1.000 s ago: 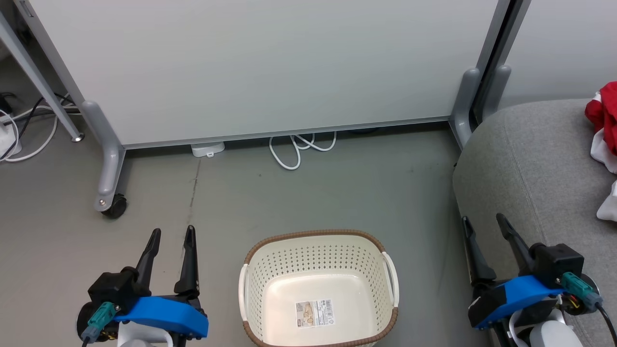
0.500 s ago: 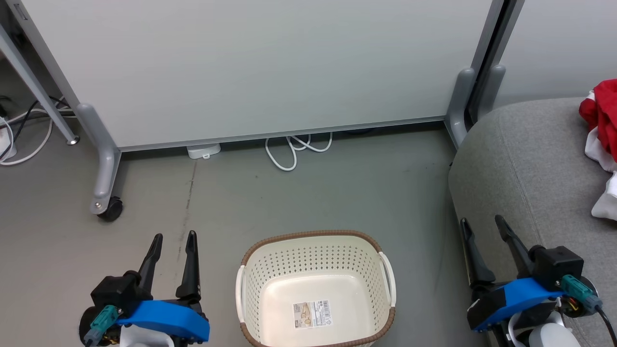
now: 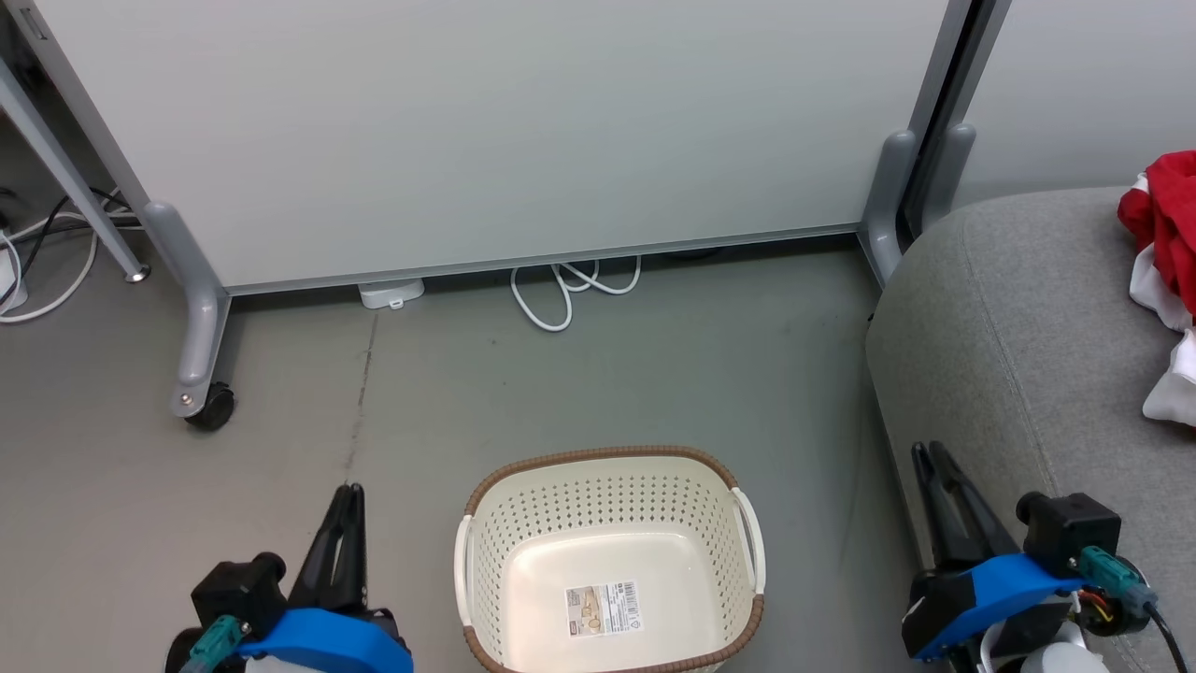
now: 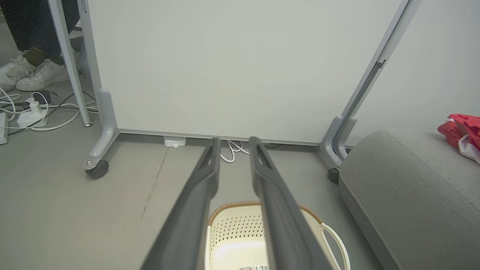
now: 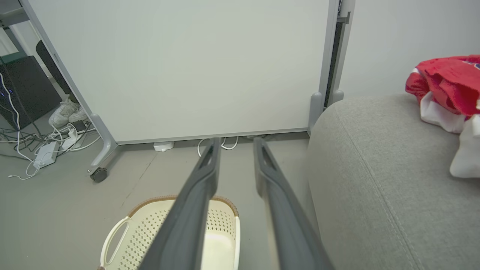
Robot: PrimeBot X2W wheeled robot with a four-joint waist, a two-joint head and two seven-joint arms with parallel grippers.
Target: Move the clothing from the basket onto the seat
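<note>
The basket (image 3: pixel 607 505) seems empty, the clothing (image 3: pixel 1168 206) on the seat (image 3: pixel 1009 327); left gripper (image 4: pixel 234 140) and right gripper (image 5: pixel 236 140), narrowly parted and empty, should rest clear.

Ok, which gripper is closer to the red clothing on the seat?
Right. The right gripper hangs by the seat's near edge, with the clothing farther back on the cushion. The left gripper is over the floor on the basket's left side.

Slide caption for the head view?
Empty basket on the floor between the left hand and right hand; red clothing lies on the grey seat.
</note>
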